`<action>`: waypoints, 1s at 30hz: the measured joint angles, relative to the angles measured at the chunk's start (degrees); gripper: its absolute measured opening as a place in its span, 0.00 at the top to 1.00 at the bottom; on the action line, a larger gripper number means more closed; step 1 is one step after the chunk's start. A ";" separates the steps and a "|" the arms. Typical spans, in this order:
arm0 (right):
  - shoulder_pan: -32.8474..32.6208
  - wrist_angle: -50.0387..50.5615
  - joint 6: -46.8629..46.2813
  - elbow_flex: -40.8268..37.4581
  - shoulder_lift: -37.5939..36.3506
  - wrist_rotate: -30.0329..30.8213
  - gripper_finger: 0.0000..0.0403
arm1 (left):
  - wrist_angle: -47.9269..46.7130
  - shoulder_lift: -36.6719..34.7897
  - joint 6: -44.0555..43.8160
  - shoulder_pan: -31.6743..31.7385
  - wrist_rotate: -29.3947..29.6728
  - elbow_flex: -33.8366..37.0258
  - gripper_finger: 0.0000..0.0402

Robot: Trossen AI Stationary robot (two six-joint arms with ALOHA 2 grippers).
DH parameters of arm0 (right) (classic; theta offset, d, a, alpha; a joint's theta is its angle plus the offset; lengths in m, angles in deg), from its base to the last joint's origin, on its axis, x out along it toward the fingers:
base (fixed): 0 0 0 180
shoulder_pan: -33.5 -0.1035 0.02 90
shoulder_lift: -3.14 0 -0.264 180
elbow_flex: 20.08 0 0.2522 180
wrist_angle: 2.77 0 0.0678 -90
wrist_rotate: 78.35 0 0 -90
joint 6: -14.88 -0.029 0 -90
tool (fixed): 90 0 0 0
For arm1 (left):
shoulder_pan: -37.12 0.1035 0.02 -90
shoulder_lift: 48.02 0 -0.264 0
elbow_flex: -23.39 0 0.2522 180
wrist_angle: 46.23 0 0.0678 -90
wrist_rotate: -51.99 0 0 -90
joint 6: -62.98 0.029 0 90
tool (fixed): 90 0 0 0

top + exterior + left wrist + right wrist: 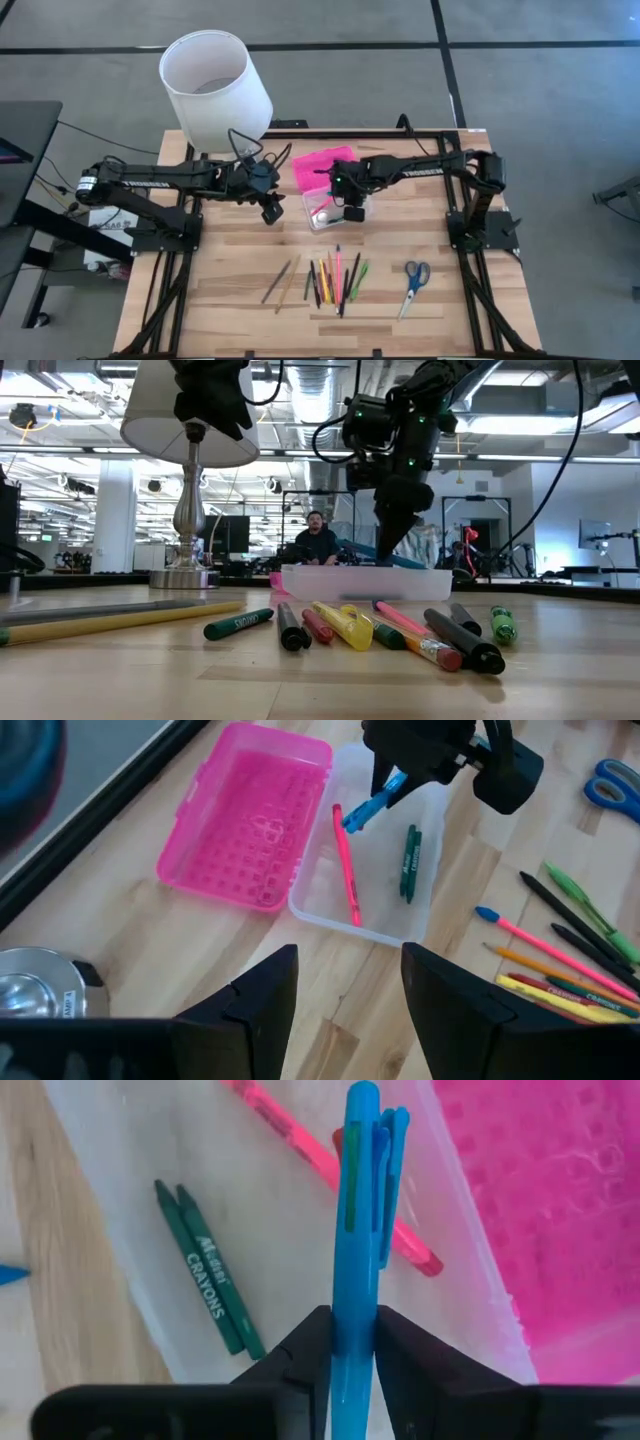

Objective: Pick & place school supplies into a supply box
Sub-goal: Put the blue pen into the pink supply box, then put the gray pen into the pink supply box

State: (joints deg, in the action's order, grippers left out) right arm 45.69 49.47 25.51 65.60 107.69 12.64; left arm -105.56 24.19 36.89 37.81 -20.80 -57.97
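Pale wood-grain table (230, 300), clear plastic box base (425, 915)

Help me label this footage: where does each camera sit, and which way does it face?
High view: above the table, looking down at a slant; both arms show, the right gripper over the supply box.
Low view: table height, looking level past the pens; arms come in from above.
Left wrist view: on the left arm, its open fingers below, facing the box.
Right wrist view: on the right arm, fingers clamping the blue pen.
Both wrist views share the green crayons and pink pen.
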 joint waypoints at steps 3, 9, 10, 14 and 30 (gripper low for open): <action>0.00 -0.52 -0.51 0.00 0.00 -1.75 0.78 | -0.01 0.00 0.23 0.02 0.16 0.00 0.57; -0.05 -0.85 -4.05 0.00 -0.05 -2.54 0.70 | -0.38 0.00 1.26 0.02 0.16 0.00 0.57; -0.05 -0.80 -4.61 0.00 -0.26 -2.54 0.69 | -0.46 0.00 1.34 0.02 0.16 0.00 0.57; -0.16 -1.06 -6.19 0.00 -1.81 -2.53 0.65 | -0.50 0.00 1.53 0.02 0.16 0.00 0.57; -2.06 -2.71 -7.65 0.02 -11.10 -2.45 0.66 | -0.52 0.02 1.22 -0.50 -0.34 0.00 0.57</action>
State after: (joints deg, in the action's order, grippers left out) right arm 43.63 46.76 17.86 65.62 96.59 10.20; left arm -106.07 24.21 38.11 37.31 -21.14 -57.97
